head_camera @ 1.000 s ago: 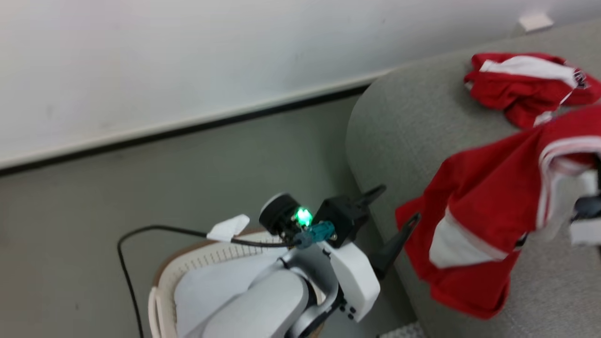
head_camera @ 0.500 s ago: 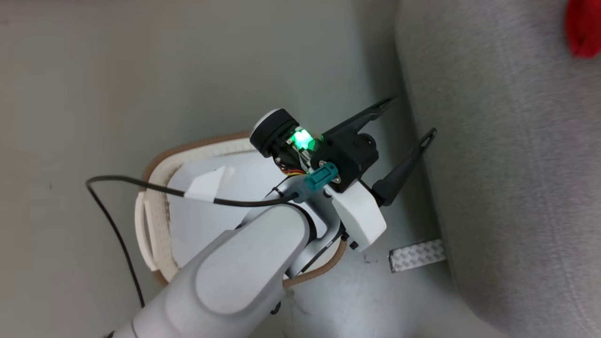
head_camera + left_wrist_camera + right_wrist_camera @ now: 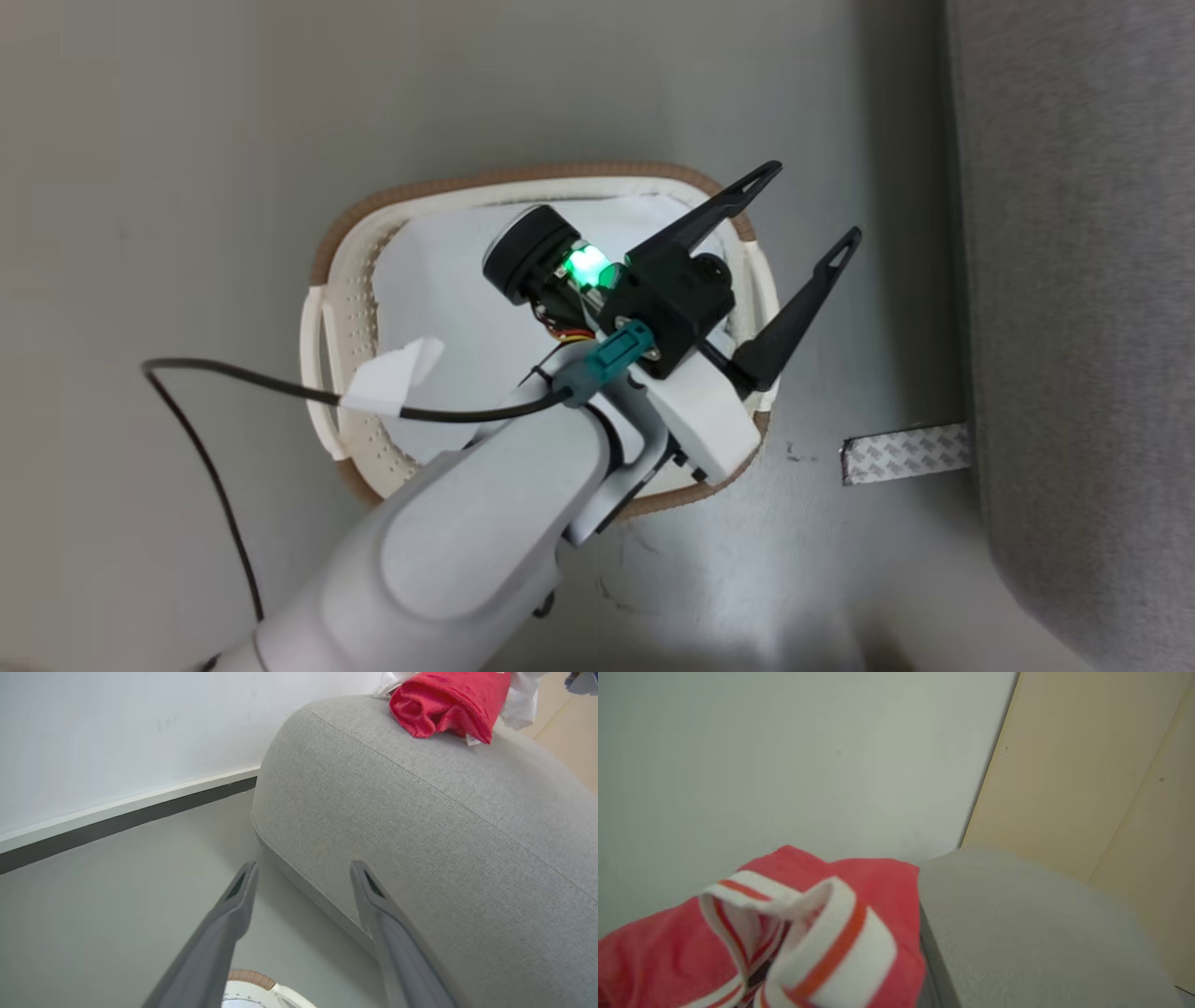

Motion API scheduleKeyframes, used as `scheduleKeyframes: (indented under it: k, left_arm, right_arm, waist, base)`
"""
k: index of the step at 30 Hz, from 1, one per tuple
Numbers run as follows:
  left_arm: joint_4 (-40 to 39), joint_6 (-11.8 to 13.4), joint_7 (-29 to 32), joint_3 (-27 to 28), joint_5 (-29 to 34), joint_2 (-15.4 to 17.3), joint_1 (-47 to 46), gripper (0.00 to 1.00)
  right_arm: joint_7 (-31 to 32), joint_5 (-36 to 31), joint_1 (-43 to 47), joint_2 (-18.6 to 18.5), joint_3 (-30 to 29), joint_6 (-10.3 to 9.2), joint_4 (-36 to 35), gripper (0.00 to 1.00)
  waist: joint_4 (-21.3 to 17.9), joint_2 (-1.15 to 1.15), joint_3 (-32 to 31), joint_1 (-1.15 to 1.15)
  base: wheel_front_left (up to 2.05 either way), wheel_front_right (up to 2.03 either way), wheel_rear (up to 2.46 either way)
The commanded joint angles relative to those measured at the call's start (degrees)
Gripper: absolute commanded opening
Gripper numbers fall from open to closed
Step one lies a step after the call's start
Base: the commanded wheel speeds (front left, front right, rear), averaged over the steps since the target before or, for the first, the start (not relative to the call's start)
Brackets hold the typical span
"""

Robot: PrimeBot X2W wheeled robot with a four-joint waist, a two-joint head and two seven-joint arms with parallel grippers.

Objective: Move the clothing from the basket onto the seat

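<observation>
left tool [image 3: 810,202] fingers spread wide, hovering above basket [image 3: 317,327]; pale sheet [image 3: 439,280] lies inside. right tool closed on red clothing [image 3: 882,882], up beside seat [image 3: 1017,914]. another red garment [image 3: 444,704] sits on the seat top.

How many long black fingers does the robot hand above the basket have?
2. Both belong to the left gripper, spread wide: one finger crosses the rim of the basket, the other finger sticks out past its right side, toward the seat.
</observation>
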Motion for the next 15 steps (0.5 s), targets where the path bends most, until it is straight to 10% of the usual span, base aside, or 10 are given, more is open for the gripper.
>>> scheduleKeyframes:
  k: [1,3,4,5,15]
  left_arm:
    - [-0.3,0.2,0.1,0.1,0.8,0.8,0.1,1.0]
    - [-0.5,0.5,0.3,0.1,0.9,1.5,0.9,1.0]
    - [-0.6,0.6,0.5,0.1,0.8,1.8,1.2,1.0]
    - [-0.7,0.8,0.4,0.2,0.6,2.1,1.6,1.0]
    - [-0.1,2.1,-2.0,2.8,-3.7,3.9,6.3,1.0]
  right_arm:
    - [-0.5,-0.9,1.0,0.7,-1.2,-0.14,1.0,0.0]
    - [-1.2,-3.0,2.1,3.2,-3.8,-0.14,3.3,0.0]
    - [-1.3,-3.8,2.6,4.2,-4.7,-0.14,3.6,0.31]
    - [-1.6,-4.7,3.1,5.3,-5.6,-0.15,3.9,0.94]
    - [-1.6,-7.3,14.3,16.6,-3.1,-0.15,-6.7,1.0]
  waist:
    - [0.6,0.0,1.1,-0.02]
    - [0.4,0.0,1.1,-0.02]
    - [0.3,0.0,1.0,-0.02]
    - [0.0,0.0,0.8,-0.02]
    - [-2.5,0.0,-8.3,-0.02]
  base:
    - [0.0,0.0,0.0]
    - [0.0,0.0,0.0]
    - [0.0,0.0,0.0]
    - [0.0,0.0,0.0]
    - [0.0,0.0,0.0]
